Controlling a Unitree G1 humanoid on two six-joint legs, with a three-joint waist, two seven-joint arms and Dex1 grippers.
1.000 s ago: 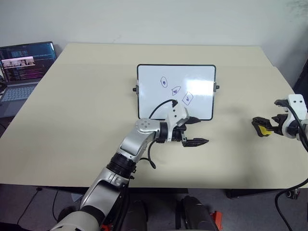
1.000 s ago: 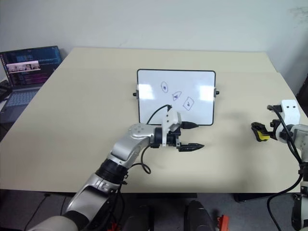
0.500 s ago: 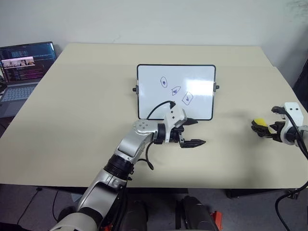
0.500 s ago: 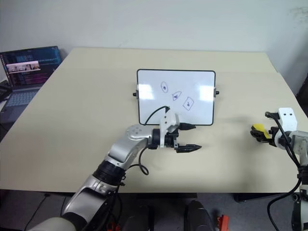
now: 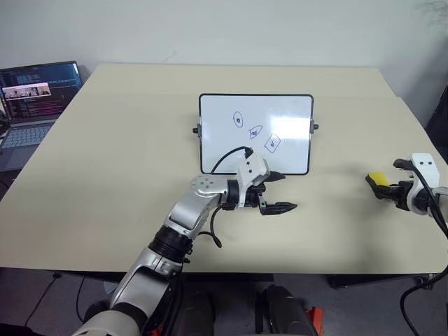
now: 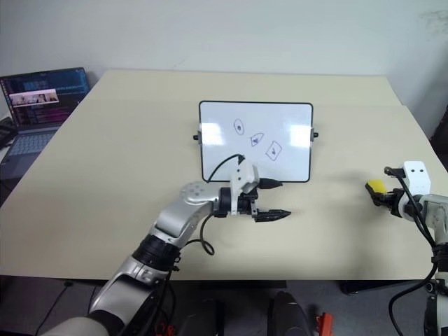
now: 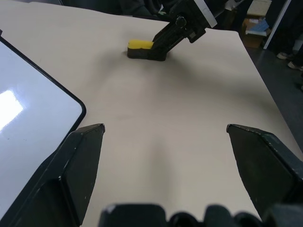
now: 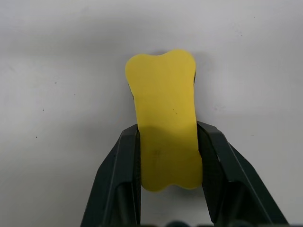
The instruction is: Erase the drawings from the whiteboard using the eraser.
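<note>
now that its fingers have closed, the right gripper (image 8: 168, 142) has the eraser (image 8: 164, 113) clamped by its waist.
a second ago those fingers stood wide around it; the block lies on the table (image 5: 126, 182), its far half beyond the fingertips. the left gripper (image 5: 276, 192) hangs open before the whiteboard (image 5: 255, 133), whose drawings (image 5: 256, 131) are untouched, so wiping can follow.

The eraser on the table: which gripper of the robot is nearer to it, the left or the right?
Right. The right gripper is closed on the eraser, a finger on each side. The left gripper is open, far away, in front of the whiteboard.
</note>
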